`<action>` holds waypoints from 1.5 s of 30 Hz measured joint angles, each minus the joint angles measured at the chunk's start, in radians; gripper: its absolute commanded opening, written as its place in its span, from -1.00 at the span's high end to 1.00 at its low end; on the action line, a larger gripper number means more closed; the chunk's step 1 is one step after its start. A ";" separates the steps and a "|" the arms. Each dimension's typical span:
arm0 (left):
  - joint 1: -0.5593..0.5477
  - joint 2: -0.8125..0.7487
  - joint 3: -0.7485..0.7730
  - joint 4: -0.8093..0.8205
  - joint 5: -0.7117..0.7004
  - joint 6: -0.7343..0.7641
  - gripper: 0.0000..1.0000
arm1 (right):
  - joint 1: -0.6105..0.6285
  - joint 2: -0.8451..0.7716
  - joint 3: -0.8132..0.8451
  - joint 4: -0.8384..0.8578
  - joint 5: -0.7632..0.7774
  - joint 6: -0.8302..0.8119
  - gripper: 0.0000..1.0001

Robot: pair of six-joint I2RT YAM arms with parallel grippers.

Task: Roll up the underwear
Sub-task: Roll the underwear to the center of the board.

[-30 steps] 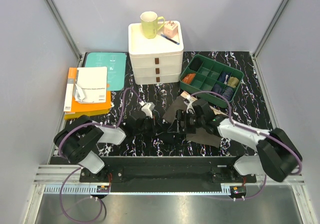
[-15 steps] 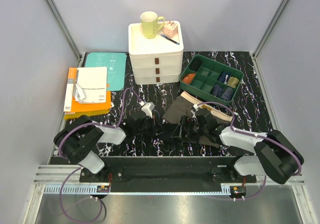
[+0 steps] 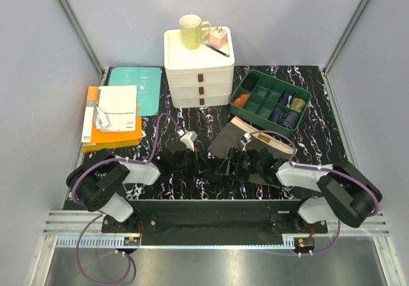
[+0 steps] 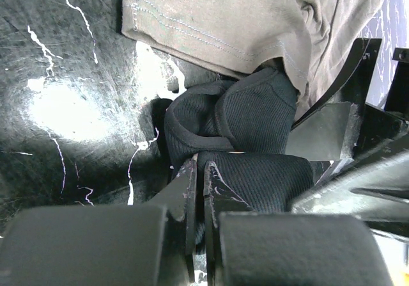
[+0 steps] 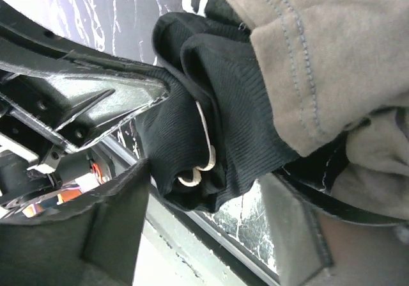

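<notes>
The black underwear is bunched into a thick fold near the table's front edge, and it also shows in the right wrist view, with beige waistband loops at its end. The olive-brown underwear lies partly over it, with its beige waistband at the far right. My left gripper is shut on the edge of the black fold. My right gripper is open, its fingers wide apart on either side of the black bundle. In the top view the two grippers nearly meet.
A green divided tray with small coloured bundles stands at the back right. White drawers with a mug stand at the back centre. Books and papers lie at the left. The table's metal front edge is a little in front of the bundle.
My right arm has dropped lower and come nearer the front edge. The olive-brown underwear has settled flatter, with its waistband now showing. My left arm has hardly moved.
</notes>
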 measured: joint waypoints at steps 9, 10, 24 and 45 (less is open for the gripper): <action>-0.001 -0.063 -0.029 -0.051 -0.025 -0.023 1.00 | 0.022 0.112 0.015 0.090 0.003 0.012 0.47; -0.001 -0.082 -0.036 -0.070 -0.035 -0.034 1.00 | 0.024 0.126 0.020 0.102 -0.001 0.013 0.59; -0.003 -0.610 -0.151 -0.496 -0.250 -0.158 -0.32 | 0.043 0.341 0.123 0.272 -0.098 0.020 1.00; -0.002 -0.748 -0.356 -0.314 -0.318 -0.288 -0.57 | 0.048 0.423 0.128 0.413 -0.135 0.068 1.00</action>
